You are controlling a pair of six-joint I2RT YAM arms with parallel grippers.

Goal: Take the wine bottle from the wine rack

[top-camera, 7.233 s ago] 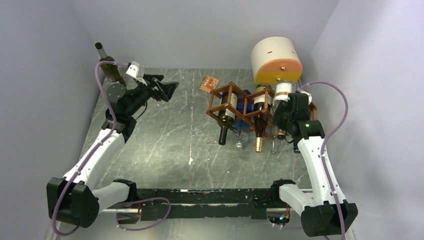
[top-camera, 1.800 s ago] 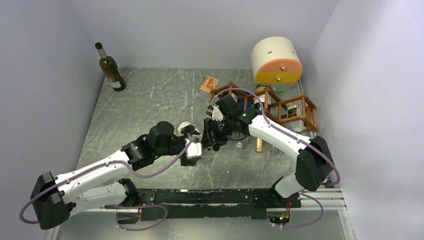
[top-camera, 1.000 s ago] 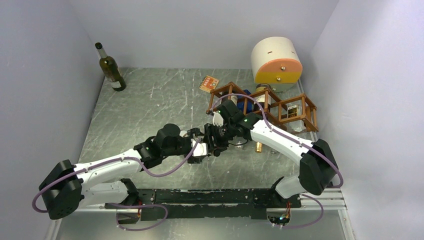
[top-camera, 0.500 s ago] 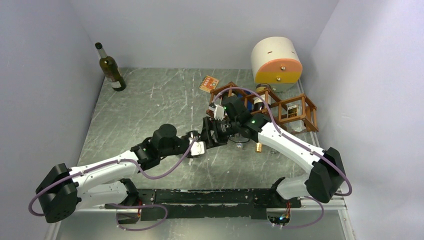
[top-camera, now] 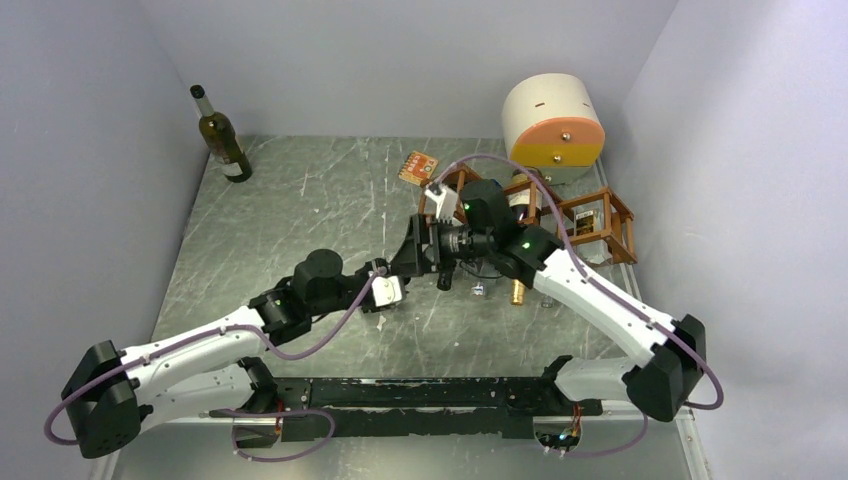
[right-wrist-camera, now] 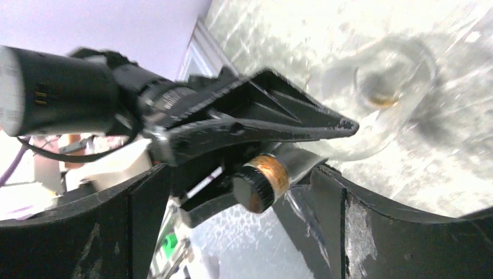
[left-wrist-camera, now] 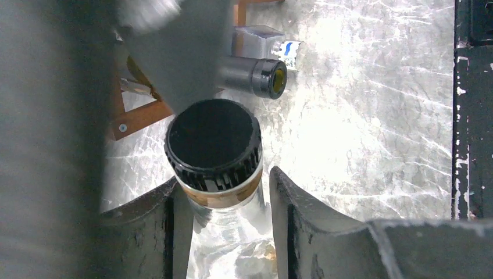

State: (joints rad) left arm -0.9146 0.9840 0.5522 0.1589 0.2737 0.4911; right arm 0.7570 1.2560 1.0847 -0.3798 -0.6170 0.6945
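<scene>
While its neck sits between the fingers of the left gripper (left-wrist-camera: 222, 177), the wine bottle (left-wrist-camera: 220, 195), clear glass with a black cap (left-wrist-camera: 212, 139) and a gold band, is held in front of the left end of the wine rack (top-camera: 597, 212), over the table (top-camera: 300, 220). Both fingers press the glass, and the cap projects past the fingertips. The overhead view does not show the bottle clearly.

Left arm: stretched low from its base at the near left, elbow out beyond the table's near left corner, wrist pointing toward the rack.

Right arm: extended from the near right, forearm running diagonally up to a wrist over the rack's left cells, gripper pointing left at the left gripper. On the right gripper (right-wrist-camera: 241, 170) the fingers stand wide apart, one on each side of the cap, touching nothing.

Change from half a second earlier: the right wrist has drawn back toward the rack. Seven seconds earlier the left gripper was over the far part of the table, between the rack and the upright green bottle (top-camera: 222, 135), which has not moved, and the right gripper was at the rack's right end
</scene>
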